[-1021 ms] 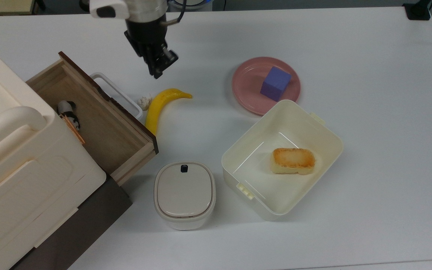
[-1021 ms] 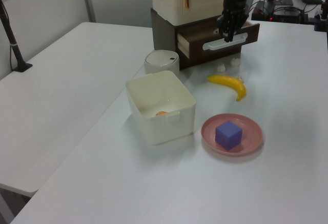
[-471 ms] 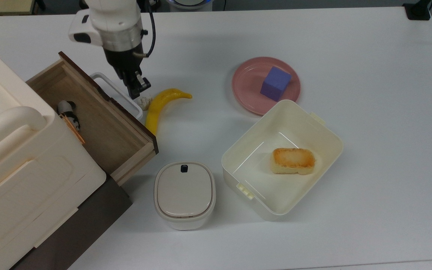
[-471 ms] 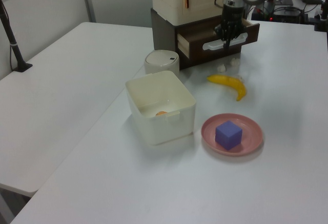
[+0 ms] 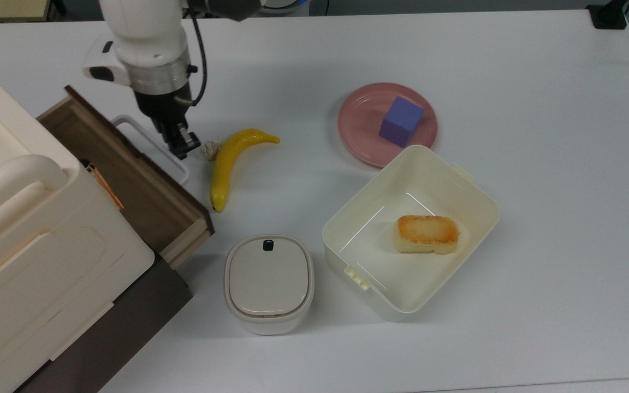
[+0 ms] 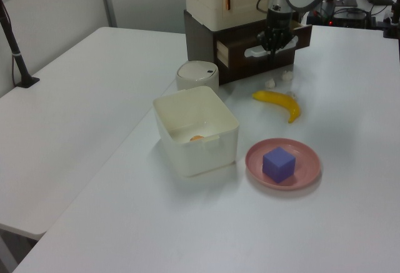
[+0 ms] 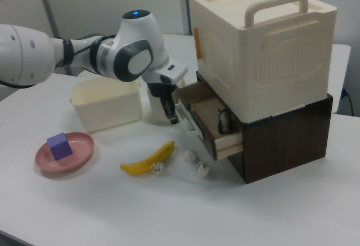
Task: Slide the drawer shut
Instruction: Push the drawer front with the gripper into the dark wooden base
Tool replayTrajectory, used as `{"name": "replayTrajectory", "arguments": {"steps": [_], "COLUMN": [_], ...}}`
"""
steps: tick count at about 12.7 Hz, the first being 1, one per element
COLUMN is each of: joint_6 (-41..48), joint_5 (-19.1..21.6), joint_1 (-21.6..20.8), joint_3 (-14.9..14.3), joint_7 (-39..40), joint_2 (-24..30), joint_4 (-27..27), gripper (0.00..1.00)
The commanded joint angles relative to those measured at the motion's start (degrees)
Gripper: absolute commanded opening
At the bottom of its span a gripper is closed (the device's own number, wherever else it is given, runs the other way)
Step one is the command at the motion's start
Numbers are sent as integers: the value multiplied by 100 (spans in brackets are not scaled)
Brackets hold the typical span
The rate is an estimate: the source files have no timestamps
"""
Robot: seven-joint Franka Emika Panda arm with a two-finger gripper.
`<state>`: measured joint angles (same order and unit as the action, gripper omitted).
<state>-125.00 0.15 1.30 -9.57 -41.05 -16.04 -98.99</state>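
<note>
The drawer [image 5: 145, 183] is a light-wood box with a dark brown front panel and a white loop handle [image 5: 148, 146]. It sticks partway out from under the cream cabinet [image 5: 30, 245]. My gripper [image 5: 181, 144] points down with its fingers together, pressed against the outer side of the handle. The left view shows the gripper [image 6: 270, 43] in front of the drawer [image 6: 250, 43]. In the right view the gripper [image 7: 170, 113] touches the handle [image 7: 186, 120] of the drawer [image 7: 211, 125]. A small black-and-white object [image 7: 224, 123] lies inside.
A yellow banana [image 5: 230, 161] and a small white lump [image 5: 209, 148] lie just beside the gripper. A lidded cream container [image 5: 268, 283] stands near the drawer's corner. Further off are a cream bin [image 5: 456, 174] holding bread [image 5: 427, 233] and a pink plate [image 5: 358, 117] with a purple cube [image 5: 400, 121].
The gripper came down and moved toward the top view's left, met the handle and pushed the drawer partway in. The banana now lies free of the drawer front.
</note>
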Motion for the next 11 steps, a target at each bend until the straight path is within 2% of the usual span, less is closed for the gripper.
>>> {"name": "replayTrajectory", "arguments": {"steps": [1, 4, 7, 11], "joint_6": [-174, -542, -903, -878], "joint_5": [-59, -181, -480, -788], "joint_1": [238, 405, 520, 450], "joint_3": [-27, -27, -27, -1], "joint_7": [-78, -87, -87, 306], "joint_2": [-364, -750, -1120, -937], "joint_4": [582, 1065, 1426, 1357], "gripper": [6, 6, 7, 9]}}
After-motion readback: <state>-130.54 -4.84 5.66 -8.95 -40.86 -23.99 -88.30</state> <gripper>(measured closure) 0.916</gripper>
